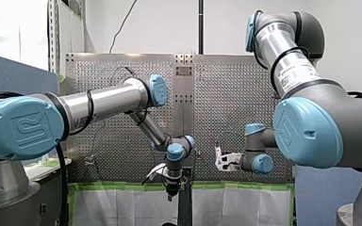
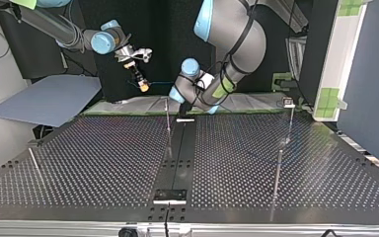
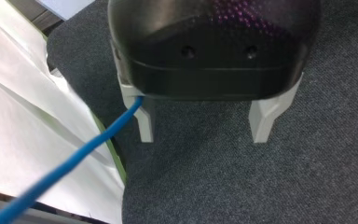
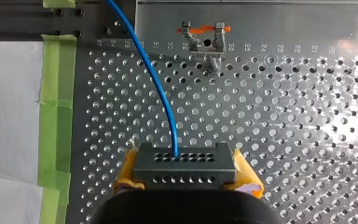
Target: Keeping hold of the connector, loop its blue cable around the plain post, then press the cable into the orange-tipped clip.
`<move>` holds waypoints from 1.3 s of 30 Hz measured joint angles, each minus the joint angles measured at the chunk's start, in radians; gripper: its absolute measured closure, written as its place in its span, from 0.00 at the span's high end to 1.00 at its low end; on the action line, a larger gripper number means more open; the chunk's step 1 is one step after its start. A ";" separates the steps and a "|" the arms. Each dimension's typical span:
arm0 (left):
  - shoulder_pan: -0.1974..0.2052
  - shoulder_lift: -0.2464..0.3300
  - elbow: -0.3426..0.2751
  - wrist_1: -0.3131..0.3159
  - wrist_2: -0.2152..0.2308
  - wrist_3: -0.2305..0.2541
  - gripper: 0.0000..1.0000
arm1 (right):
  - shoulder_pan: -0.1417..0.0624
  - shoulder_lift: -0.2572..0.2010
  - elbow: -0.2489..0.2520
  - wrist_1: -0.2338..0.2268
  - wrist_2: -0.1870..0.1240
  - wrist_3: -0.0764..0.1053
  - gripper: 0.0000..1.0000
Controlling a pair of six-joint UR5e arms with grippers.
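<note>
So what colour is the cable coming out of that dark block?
Blue; the cable shows best in the right wrist view.

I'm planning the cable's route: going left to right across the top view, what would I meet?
Thin rod near the table's edge → my right arm's tool → upright post at the middle → my left arm's tool → clip on a thin stem.

Strong glare whitens the perforated table (image 4: 335, 93) in the right wrist view, on the side away from the green tape (image 4: 56, 116). The top view shows it dim, with pale reflections. The blue cable (image 3: 74, 158) blurs near the left wrist camera.
</note>
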 joint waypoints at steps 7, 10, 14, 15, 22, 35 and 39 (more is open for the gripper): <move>-0.003 0.001 -0.002 0.029 0.019 0.020 0.67 | 0.001 0.000 0.000 0.000 0.000 -0.001 0.00; -0.006 0.001 -0.002 0.049 0.028 0.035 0.31 | 0.002 0.000 0.001 -0.001 0.000 -0.001 0.00; -0.010 0.002 -0.002 0.061 0.033 0.050 0.00 | 0.002 0.000 0.001 -0.001 0.000 -0.001 0.00; -0.010 0.002 -0.002 0.062 0.035 0.051 0.00 | 0.002 0.000 0.000 -0.001 0.000 -0.001 0.00; -0.012 0.011 -0.007 0.088 0.057 0.034 0.00 | 0.002 0.001 0.001 -0.001 0.000 -0.001 0.00; -0.012 0.131 -0.066 0.215 0.032 -0.052 0.00 | -0.008 0.000 0.000 0.001 0.002 0.012 0.00; -0.012 0.169 -0.102 0.255 0.012 -0.066 0.00 | -0.016 0.000 0.000 0.000 0.003 0.025 0.00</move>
